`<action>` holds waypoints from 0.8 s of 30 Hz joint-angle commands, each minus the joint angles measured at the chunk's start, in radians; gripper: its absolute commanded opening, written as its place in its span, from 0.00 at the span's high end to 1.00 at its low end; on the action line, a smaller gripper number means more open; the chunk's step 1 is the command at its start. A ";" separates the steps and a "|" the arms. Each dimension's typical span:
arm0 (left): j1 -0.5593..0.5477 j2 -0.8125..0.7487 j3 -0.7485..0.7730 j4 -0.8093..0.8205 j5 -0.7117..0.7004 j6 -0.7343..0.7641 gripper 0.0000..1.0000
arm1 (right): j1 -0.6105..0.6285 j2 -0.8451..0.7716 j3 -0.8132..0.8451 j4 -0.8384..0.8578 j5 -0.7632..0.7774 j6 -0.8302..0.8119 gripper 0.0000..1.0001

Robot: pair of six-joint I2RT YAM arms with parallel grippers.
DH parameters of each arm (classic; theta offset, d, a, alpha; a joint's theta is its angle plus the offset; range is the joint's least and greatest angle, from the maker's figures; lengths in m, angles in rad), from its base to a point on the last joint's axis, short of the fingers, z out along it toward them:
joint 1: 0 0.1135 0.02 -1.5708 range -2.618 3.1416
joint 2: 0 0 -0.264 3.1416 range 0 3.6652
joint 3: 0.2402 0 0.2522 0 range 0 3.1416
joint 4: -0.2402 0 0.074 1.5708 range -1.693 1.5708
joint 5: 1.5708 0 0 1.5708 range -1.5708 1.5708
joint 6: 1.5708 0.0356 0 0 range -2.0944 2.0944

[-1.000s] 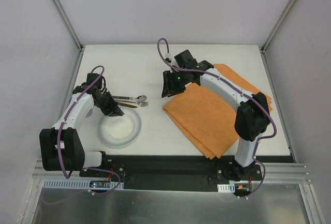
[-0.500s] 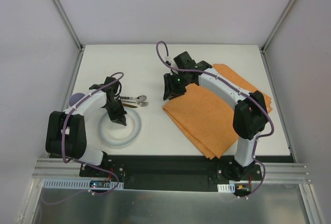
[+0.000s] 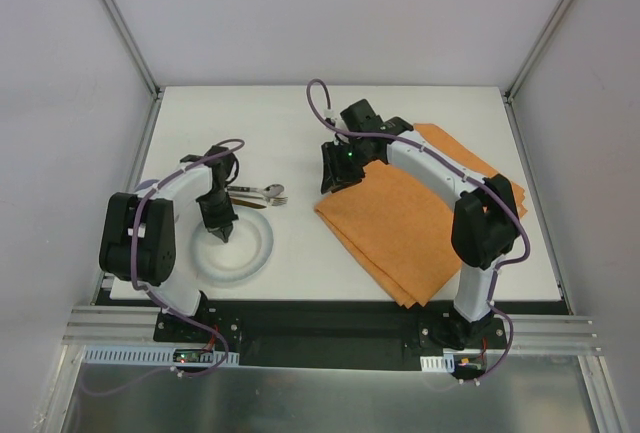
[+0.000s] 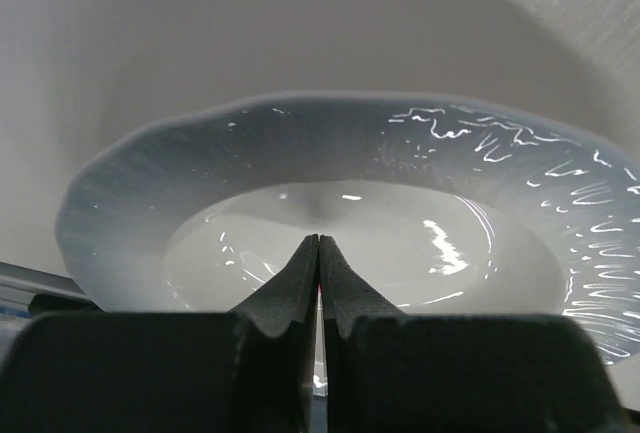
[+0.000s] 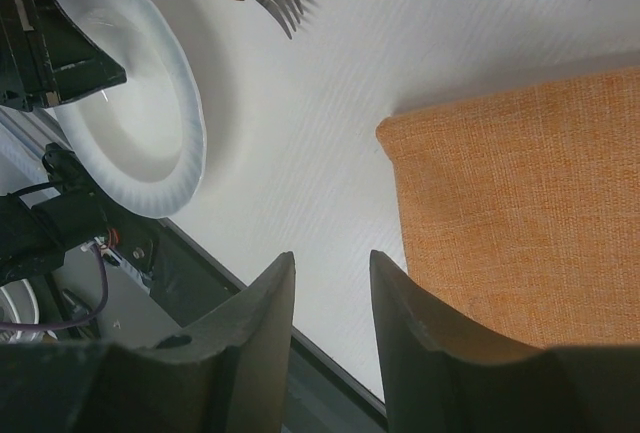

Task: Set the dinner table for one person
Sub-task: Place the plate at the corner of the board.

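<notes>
The white dinner table [image 3: 290, 133] holds a pale blue-rimmed plate [image 3: 240, 258] at the front left. A spoon and fork [image 3: 262, 194] lie just behind it. A folded orange cloth [image 3: 410, 223] lies on the right. My left gripper [image 3: 221, 231] is shut and empty, its tips [image 4: 318, 241] low over the plate's bowl [image 4: 400, 243] near the far rim. My right gripper [image 3: 330, 181] is open and empty above bare table, next to the cloth's left corner [image 5: 520, 213]. The right wrist view also shows the plate [image 5: 135, 123] and the fork tines [image 5: 285, 3].
The table's near edge and the black base rail [image 3: 330, 318] run along the front. Metal frame posts [image 3: 120, 23] and grey walls close in the sides and back. The left arm [image 5: 45, 48] shows in the right wrist view.
My left gripper has come down low over the plate's far part. The right gripper has shifted slightly toward the cloth corner.
</notes>
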 commanded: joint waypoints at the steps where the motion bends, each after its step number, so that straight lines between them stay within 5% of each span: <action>1: 0.013 0.016 0.067 -0.051 -0.121 0.025 1.00 | -0.005 -0.044 -0.002 -0.013 0.003 -0.015 0.61; 24: 0.217 0.091 0.149 -0.091 -0.298 0.094 1.00 | -0.005 -0.075 -0.042 -0.018 0.008 -0.023 0.62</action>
